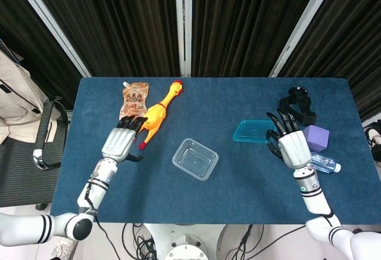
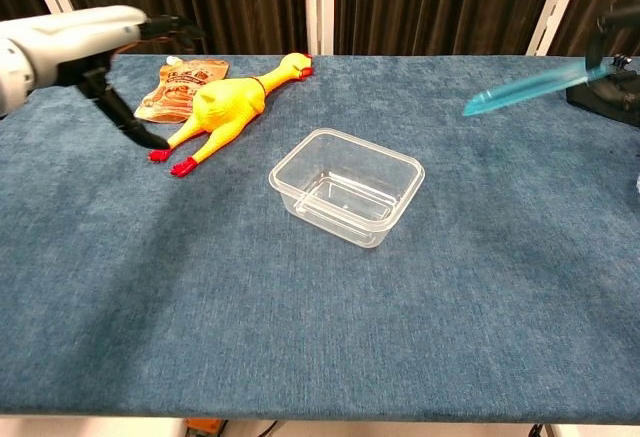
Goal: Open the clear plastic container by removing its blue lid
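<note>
Head view, items listed near to far. Clear plastic container [image 1: 195, 159]: lidless, upright, alone at the middle of the blue table [image 1: 238, 194]; in the chest view its inside reads bare. Left robot hand [image 1: 120, 143]: released, fingers apart, grasping nothing, well left of the container and just short of the rubber chicken's red feet. Right robot hand [image 1: 291, 142]: grasping the blue lid [image 1: 252, 131] at its right edge; chest view shows the lid [image 2: 525, 88] tilted and off the cloth, well right of the container. Water bottle [image 1: 318, 160]: lying on its side, partly behind the right robot hand. Purple cube [image 1: 315, 137]: just beyond the bottle. Rubber chicken [image 1: 155, 115]: lying diagonally, head toward the far edge. Snack pouch [image 1: 134, 100]: flat, beside the chicken. Black strap [image 1: 297, 105]: far right corner.

Step in hand, by judgement: lid is off, container open; what remains is setting the lid down. Next move calls for lowering it to bare cloth left of the cube, levelling it first, then loosening the fingers.
</note>
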Robot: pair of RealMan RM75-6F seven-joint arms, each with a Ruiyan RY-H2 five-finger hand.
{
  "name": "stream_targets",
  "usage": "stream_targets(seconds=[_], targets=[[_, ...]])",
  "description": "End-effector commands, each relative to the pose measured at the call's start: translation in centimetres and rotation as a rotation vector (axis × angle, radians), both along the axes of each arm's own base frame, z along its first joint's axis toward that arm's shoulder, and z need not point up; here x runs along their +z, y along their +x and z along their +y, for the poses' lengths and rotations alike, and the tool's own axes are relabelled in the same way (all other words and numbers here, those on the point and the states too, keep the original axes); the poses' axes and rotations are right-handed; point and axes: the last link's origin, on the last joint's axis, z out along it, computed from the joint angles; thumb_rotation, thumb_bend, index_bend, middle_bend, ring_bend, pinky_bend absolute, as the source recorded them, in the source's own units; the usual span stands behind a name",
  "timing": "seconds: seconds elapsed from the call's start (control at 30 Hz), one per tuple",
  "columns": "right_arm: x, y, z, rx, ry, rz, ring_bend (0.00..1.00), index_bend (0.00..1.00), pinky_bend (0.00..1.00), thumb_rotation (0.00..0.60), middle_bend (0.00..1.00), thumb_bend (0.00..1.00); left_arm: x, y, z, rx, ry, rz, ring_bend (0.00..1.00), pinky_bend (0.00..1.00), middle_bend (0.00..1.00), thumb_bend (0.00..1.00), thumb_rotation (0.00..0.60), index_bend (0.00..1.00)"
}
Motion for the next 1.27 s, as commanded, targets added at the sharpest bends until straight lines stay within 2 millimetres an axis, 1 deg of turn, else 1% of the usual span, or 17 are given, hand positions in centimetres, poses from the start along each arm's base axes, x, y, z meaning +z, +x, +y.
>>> stream_targets(seconds=[0.03, 0.07, 0.1, 0.13, 0.23, 0.3, 0.43, 0.53, 0.57, 0.6, 0.67, 0.7, 0.77, 0.87, 1.03, 1.17, 1.27], targets=[[-0.9, -2.1, 0.4, -0.104, 0.06, 0.008, 0.0, 0.13, 0.0, 0.6, 0.01, 0.63, 0.4, -1.5, -0.1, 0.014, 0.024, 0.033, 0.0, 0.01, 0.06, 0.0, 0.6, 0.06], [-1.0, -2.4, 0.6, -0.121, 0.083, 0.005, 0.0, 0.04, 0.0, 0.6, 0.0, 0.5, 0.6, -2.0, -0.1, 0.022, 0.029, 0.035, 0.0, 0.01, 0.06, 0.0, 0.6, 0.06], [-1.0, -2.8, 1.1, -0.143, 0.119, -0.015, 0.0, 0.0, 0.0, 0.6, 0.0, 0.39, 0.9, -2.5, -0.2, 0.033, 0.038, 0.035, 0.0, 0.01, 0.06, 0.0, 0.6, 0.06], [-0.8, -3.0, 1.4, -0.155, 0.143, -0.027, 0.0, 0.0, 0.0, 0.6, 0.0, 0.31, 1.1, -2.9, -0.3, 0.039, 0.044, 0.034, 0.0, 0.01, 0.06, 0.0, 0.6, 0.06], [0.5, -3.8, 2.6, -0.191, 0.208, -0.003, 0.0, 0.0, 0.0, 0.6, 0.0, 0.18, 1.7, -4.2, -0.8, 0.051, 0.051, 0.045, 0.0, 0.01, 0.06, 0.0, 0.6, 0.06], [1.8, -3.9, 3.4, -0.216, 0.256, 0.001, 0.0, 0.0, 0.0, 0.6, 0.0, 0.14, 2.1, -5.0, -1.3, 0.061, 0.057, 0.04, 0.0, 0.01, 0.06, 0.0, 0.6, 0.06], [4.2, -3.6, 5.2, -0.248, 0.326, 0.026, 0.0, 0.0, 0.0, 0.6, 0.0, 0.13, 3.7, -6.5, -2.0, 0.083, 0.092, 0.027, 0.0, 0.01, 0.06, 0.0, 0.6, 0.06], [6.0, -3.2, 6.2, -0.265, 0.34, -0.006, 0.0, 0.0, 0.0, 0.6, 0.0, 0.13, 5.3, -7.9, -2.5, 0.089, 0.129, 0.035, 0.0, 0.01, 0.06, 0.0, 0.6, 0.06], [6.6, -3.0, 6.5, -0.27, 0.33, -0.034, 0.0, 0.0, 0.0, 0.6, 0.0, 0.15, 5.9, -8.4, -2.7, 0.087, 0.142, 0.04, 0.0, 0.01, 0.06, 0.0, 0.6, 0.06], [7.3, -2.8, 6.8, -0.27, 0.311, -0.068, 0.0, 0.01, 0.0, 0.6, 0.01, 0.19, 6.7, -9.1, -2.9, 0.081, 0.164, 0.05, 0.0, 0.02, 0.06, 0.0, 0.6, 0.07], [8.3, -2.7, 7.3, -0.267, 0.29, -0.1, 0.0, 0.06, 0.01, 0.6, 0.08, 0.29, 7.9, -10.3, -3.3, 0.067, 0.208, 0.087, 0.0, 0.03, 0.08, 0.0, 0.6, 0.08], [8.9, -2.6, 7.7, -0.263, 0.279, -0.114, 0.0, 0.09, 0.02, 0.6, 0.11, 0.32, 8.7, -11.1, -3.6, 0.051, 0.249, 0.125, 0.0, 0.03, 0.09, 0.0, 0.6, 0.09], [9.8, -2.6, 8.3, -0.261, 0.264, -0.124, 0.0, 0.1, 0.03, 0.6, 0.13, 0.33, 9.9, -12.3, -4.3, 0.034, 0.314, 0.174, 0.0, 0.02, 0.1, 0.0, 0.6, 0.11], [11.2, -2.8, 9.3, -0.268, 0.257, -0.129, 0.0, 0.1, 0.03, 0.6, 0.12, 0.33, 11.5, -13.9, -6.0, 0.043, 0.38, 0.173, 0.0, 0.02, 0.13, 0.0, 0.6, 0.13], [12.8, -3.3, 11.6, -0.291, 0.289, -0.15, 0.0, 0.09, 0.0, 0.6, 0.05, 0.33, 13.4, -15.9, -10.1, 0.088, 0.417, 0.154, 0.0, 0.0, 0.13, 0.0, 0.6, 0.14], [13.5, -3.8, 13.2, -0.298, 0.246, -0.141, 0.0, 0.08, 0.0, 0.6, 0.03, 0.33, 14.0, -16.8, -13.5, 0.126, 0.429, 0.153, 0.0, 0.0, 0.13, 0.0, 0.6, 0.13], [13.7, -4.2, 14.2, -0.305, 0.196, -0.14, 0.0, 0.08, 0.0, 0.6, 0.03, 0.33, 13.9, -17.2, -15.6, 0.168, 0.419, 0.129, 0.0, 0.0, 0.13, 0.0, 0.6, 0.13]])
